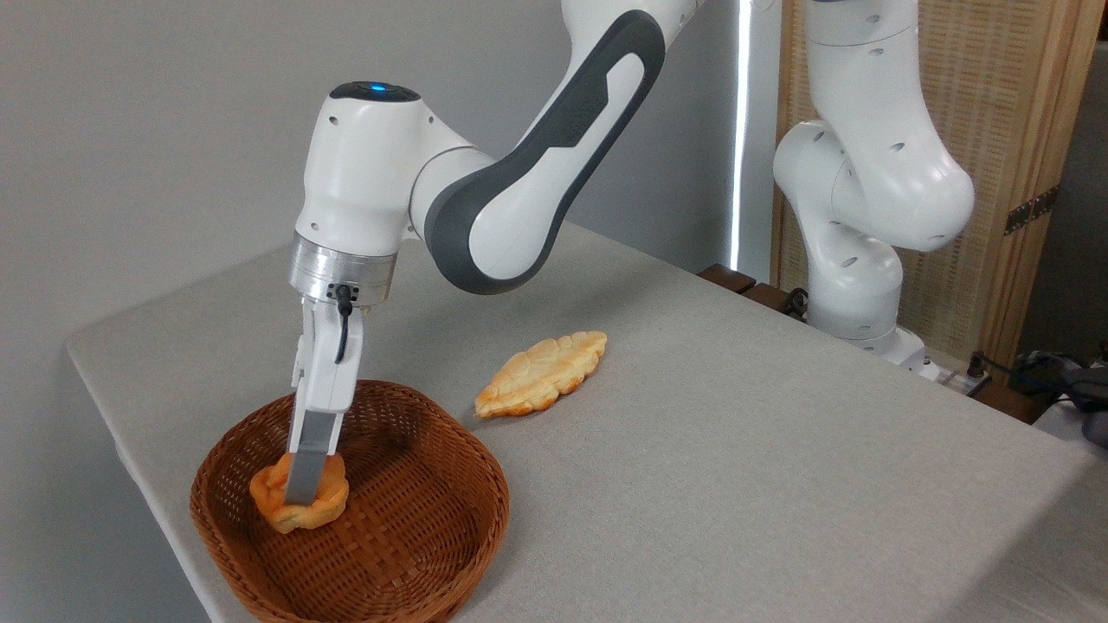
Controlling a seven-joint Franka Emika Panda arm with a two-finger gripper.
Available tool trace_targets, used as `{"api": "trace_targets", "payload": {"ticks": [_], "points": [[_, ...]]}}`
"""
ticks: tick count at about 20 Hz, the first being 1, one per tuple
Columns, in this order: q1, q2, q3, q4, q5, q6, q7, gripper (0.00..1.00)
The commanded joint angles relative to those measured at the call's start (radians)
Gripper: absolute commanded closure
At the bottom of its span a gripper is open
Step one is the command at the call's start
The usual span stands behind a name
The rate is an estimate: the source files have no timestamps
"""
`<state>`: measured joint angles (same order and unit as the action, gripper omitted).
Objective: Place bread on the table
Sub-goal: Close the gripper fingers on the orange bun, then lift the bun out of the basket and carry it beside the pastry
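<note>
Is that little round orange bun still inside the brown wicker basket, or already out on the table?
Inside. The round orange bun lies on the floor of the brown wicker basket, with the gripper down on it.

One round orange bun (299, 500) sits in one brown wicker basket (415, 554). One flat leaf-shaped pastry (541, 374) lies on the one grey tabletop (736, 450). That makes two baked pieces. Two white robot arms are present.

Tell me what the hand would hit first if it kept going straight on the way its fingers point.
The hand points down at a slant at the bread in the wicker basket, so the bread comes first. Its finger already overlaps the bun; actual contact or grip can't be told from this one view.
</note>
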<state>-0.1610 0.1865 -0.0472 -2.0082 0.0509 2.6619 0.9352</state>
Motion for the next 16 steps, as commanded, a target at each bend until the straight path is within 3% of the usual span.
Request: {"api": "trace_targets", "payload": {"ticks": [1, 11, 16], "points": [[0.005, -0.001, 0.0, -0.001, 0.015, 0.018, 0.01, 0.48], [0.008, -0.018, 0.001, -0.001, 0.014, 0.012, 0.008, 0.49], [0.009, -0.074, 0.012, -0.001, 0.0, -0.051, 0.008, 0.5]]}}
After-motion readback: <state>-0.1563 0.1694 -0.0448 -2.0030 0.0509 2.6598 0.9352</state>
